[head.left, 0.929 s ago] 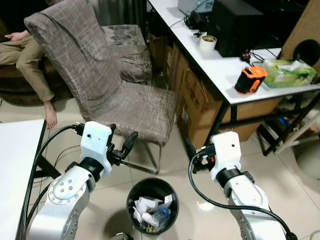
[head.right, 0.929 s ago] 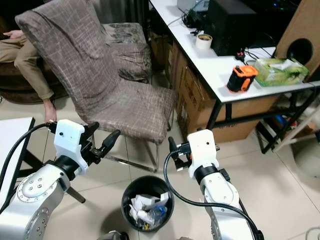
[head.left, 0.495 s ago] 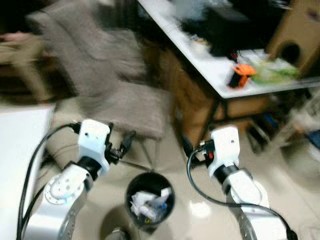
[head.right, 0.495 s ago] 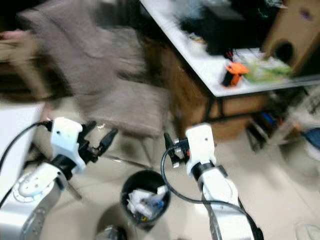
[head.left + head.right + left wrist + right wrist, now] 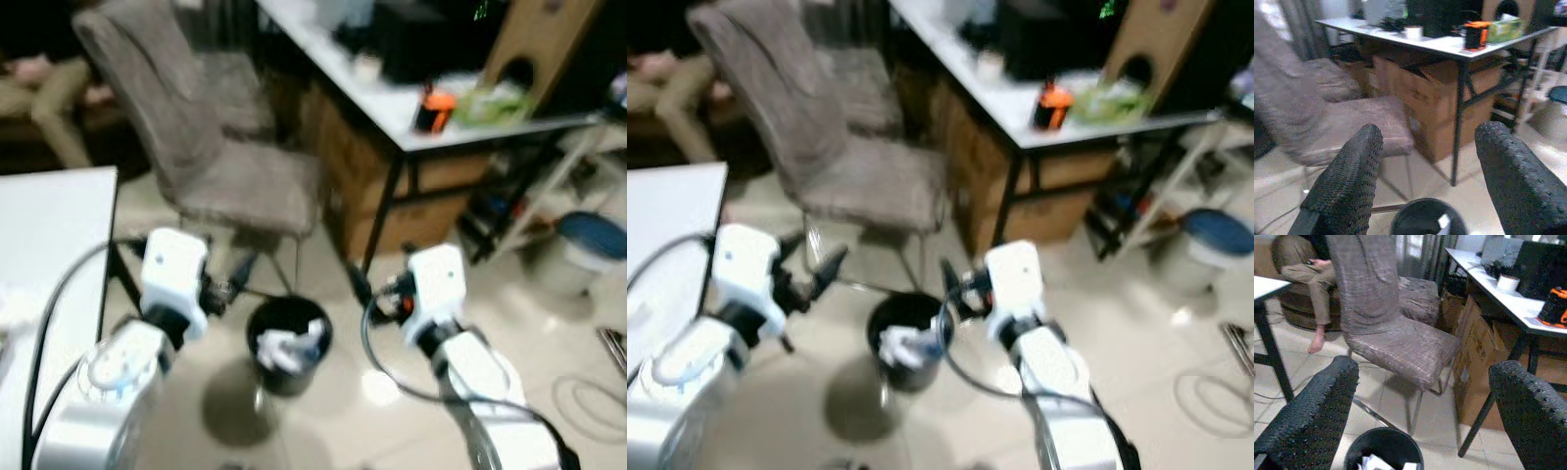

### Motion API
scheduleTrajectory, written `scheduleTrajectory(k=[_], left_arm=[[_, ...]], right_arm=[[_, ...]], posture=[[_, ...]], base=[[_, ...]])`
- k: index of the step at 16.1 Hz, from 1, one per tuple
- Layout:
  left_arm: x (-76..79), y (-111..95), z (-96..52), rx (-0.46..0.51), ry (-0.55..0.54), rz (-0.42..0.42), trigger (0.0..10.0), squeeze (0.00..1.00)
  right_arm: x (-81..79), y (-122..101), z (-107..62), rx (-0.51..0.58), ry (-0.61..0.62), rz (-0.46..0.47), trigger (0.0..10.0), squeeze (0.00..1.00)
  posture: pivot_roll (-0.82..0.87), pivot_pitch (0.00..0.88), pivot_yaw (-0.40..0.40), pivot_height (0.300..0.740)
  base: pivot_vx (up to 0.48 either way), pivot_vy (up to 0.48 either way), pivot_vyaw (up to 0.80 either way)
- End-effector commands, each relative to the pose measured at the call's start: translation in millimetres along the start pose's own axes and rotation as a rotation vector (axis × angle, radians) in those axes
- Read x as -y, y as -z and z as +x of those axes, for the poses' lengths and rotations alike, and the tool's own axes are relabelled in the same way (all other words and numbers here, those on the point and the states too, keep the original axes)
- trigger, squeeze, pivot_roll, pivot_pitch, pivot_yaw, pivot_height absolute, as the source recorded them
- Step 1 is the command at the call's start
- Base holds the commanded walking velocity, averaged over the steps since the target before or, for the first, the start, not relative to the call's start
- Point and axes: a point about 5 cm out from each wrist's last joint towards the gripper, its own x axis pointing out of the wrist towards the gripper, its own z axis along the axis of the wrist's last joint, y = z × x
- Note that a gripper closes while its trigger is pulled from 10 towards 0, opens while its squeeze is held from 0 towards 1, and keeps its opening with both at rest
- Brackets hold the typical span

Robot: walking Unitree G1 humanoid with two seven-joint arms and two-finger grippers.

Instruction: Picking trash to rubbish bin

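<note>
On the tiled floor (image 5: 549, 343), the rubbish bin (image 5: 286, 344) (trash inside) sits between both spread, empty tools.

Both eye views are pretty smeared, so the trash (image 5: 284, 345) in the rubbish bin (image 5: 288, 344) is just pale blobs. The orange thing (image 5: 1050, 106) near the desk's front edge is unreadable. The seated person (image 5: 1305, 271) is cut off by the frame.
</note>
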Motion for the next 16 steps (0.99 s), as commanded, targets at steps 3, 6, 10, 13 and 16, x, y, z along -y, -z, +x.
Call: scheduleTrajectory(k=[3, 6, 10, 13, 16], left_arm=[[-2.5, 0, 6.0, 0.016, -0.08, 0.036, 10.0, 0.0], [-0.8, -2, 11.7, 0.04, -0.092, 0.072, 10.0, 0.0], [-2.9, -5, 16.1, 0.059, -0.106, 0.085, 10.0, 0.0], [-2.0, -4, 16.5, 0.052, -0.1, 0.095, 10.0, 0.0], [-1.3, -2, 15.8, 0.045, -0.095, 0.091, 10.0, 0.0]], right_arm=[[3.1, 1, 0.3, -0.022, -0.037, -0.057, 10.0, 0.0], [4.3, 2, 0.5, -0.025, -0.039, -0.06, 10.0, 0.0], [4.7, 3, -0.4, -0.03, -0.057, -0.069, 10.0, 0.0], [3.3, 6, -1.4, -0.042, -0.075, -0.071, 10.0, 0.0], [3.3, 8, -2.2, -0.048, -0.084, -0.076, 10.0, 0.0]], posture=[[0.0, 0.044, -0.038, 0.74], [0.0, 0.04, -0.039, 0.74], [0.0, 0.032, -0.039, 0.74], [0.0, 0.03, -0.041, 0.74], [0.0, 0.03, -0.038, 0.74]], base=[[0.0, 0.0, 0.53], [0.0, 0.0, 0.8], [0.0, 0.0, 0.8], [0.26, 0.0, 0.8], [0.262, 0.0, 0.8]])
